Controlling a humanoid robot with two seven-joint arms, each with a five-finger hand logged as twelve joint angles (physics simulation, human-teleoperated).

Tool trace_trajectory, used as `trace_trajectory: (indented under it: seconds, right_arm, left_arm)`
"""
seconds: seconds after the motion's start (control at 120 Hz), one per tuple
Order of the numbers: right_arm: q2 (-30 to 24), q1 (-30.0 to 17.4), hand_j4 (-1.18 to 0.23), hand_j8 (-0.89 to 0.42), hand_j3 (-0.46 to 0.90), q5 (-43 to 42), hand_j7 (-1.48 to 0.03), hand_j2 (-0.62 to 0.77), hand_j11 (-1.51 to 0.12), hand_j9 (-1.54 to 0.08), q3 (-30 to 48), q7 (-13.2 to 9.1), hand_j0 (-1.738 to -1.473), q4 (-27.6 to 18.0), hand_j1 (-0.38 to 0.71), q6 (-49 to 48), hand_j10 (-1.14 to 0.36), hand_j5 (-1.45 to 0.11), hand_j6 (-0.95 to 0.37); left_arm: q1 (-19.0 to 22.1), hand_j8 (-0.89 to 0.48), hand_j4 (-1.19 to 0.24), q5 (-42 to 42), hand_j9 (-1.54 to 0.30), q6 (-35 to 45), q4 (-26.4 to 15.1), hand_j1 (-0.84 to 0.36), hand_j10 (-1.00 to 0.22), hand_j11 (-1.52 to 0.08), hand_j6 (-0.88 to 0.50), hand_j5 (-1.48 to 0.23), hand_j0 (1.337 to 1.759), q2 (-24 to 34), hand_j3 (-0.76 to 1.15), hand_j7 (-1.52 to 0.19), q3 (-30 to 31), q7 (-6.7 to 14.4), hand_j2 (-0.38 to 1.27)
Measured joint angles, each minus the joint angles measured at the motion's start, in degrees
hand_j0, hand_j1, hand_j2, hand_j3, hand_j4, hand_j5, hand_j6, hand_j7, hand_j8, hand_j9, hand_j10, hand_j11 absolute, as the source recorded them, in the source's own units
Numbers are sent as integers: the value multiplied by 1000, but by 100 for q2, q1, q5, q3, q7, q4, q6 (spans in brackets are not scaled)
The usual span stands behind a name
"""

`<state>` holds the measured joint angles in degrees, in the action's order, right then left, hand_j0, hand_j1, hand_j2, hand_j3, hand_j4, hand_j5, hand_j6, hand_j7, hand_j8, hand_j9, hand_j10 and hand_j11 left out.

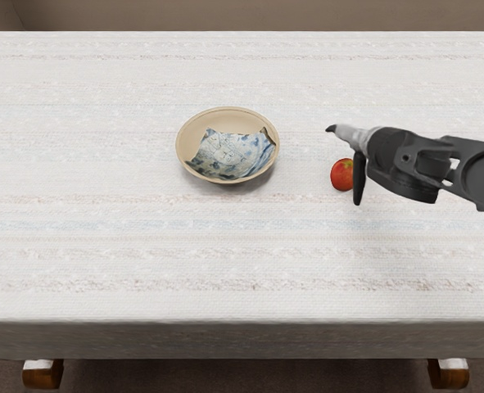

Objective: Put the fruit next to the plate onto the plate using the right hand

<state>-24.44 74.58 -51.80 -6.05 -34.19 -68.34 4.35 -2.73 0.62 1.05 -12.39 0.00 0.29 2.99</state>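
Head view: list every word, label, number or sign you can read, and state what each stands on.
No readable text anywhere.
Round beige plate: blue-and-white pattern only, no letters.
Small red apple, pale cloth-textured table, dark grey right hand: no marks.

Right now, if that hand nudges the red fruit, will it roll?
Likely: the red fruit looks round and rests on a flat table, so a nudge from the right hand may roll it. Its smooth skin may be slippery.
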Motion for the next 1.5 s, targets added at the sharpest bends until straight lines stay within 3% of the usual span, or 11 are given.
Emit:
trace_trajectory:
  seconds: [0.475,0.883,1.05,1.183,1.5]
  right_arm:
    - [108,-194,-348,-348,0,-167,-449,-67,-449,-449,-55,-80,-1658,10,64,214,-347,-449,-349]
    - [204,-346,-453,-418,0,-336,-582,-86,-583,-583,-208,-81,-1658,23,186,555,-451,-579,-452]
    - [177,-358,-564,-352,-1,-307,-742,9,-752,-753,-184,-86,-1653,46,243,536,-561,-755,-436]
    - [205,-360,-652,-368,-1,-298,-842,173,-851,-852,-175,-84,-1651,121,256,527,-578,-841,-477]
    - [264,-249,-723,-317,0,-277,-944,181,-965,-957,-10,-81,-1650,188,255,504,-533,-952,-445]
  left_arm:
    - [-1,0,0,0,0,0,0,349,0,0,0,0,1658,0,0,0,1,0,0]
    - [-4,0,0,0,0,0,0,349,0,0,0,0,1658,0,0,0,-1,0,0]
    - [-5,0,0,0,0,0,0,349,0,0,0,0,1658,0,0,0,-1,0,0]
    - [0,0,0,0,0,0,0,349,0,0,0,0,1658,0,0,0,0,0,0]
    - [-4,0,0,0,0,0,0,349,0,0,0,0,1658,0,0,0,-2,0,0]
